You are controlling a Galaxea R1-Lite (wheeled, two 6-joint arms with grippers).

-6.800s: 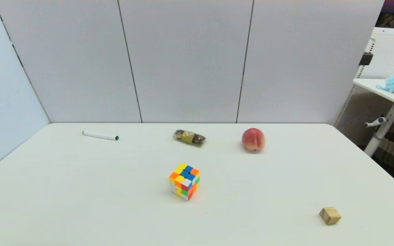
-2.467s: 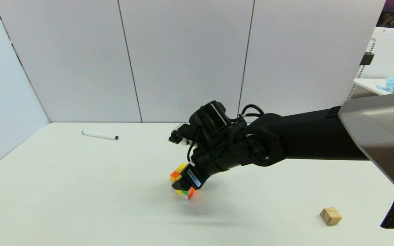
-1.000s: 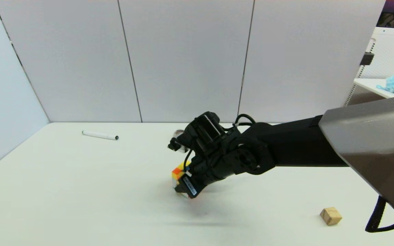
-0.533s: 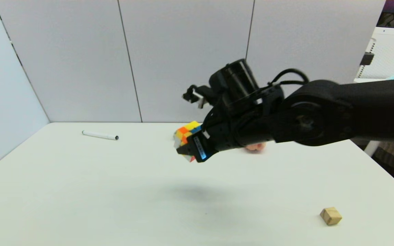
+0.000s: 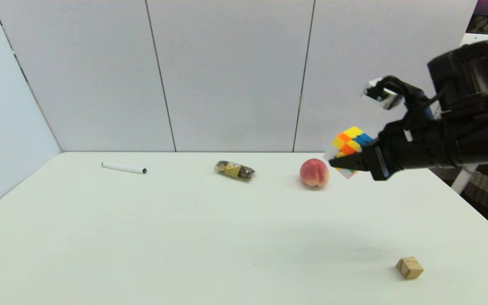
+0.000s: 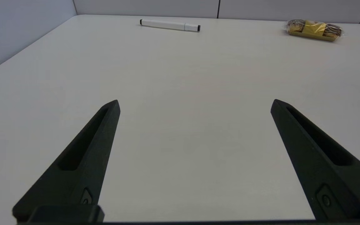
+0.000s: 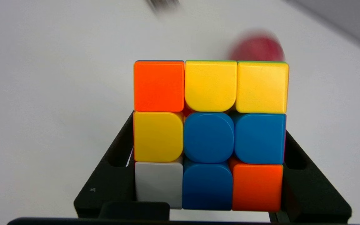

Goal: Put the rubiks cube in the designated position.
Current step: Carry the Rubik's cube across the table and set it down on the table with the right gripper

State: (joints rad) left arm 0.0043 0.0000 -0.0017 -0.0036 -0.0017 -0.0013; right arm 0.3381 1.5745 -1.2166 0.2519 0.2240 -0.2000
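1. At the near right of the table [image 5: 184, 237] lies a wooden cube [image 5: 409, 267].
2. Low over the table, the left gripper [image 6: 195, 103] is parked, fingers spread apart.
3. Farther back, the right gripper [image 5: 347, 162] hangs in the air, clamped on the rubiks cube [image 5: 348, 149], just right of the peach [image 5: 314, 172].

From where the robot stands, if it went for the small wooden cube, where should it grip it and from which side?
Probably from straight above, fingers closing on two opposite flat side faces. The wooden cube sits alone on the table, turned corner-on to the robot, so the wrist should rotate to square up. The right gripper holds the rubiks cube; the open left gripper is free.
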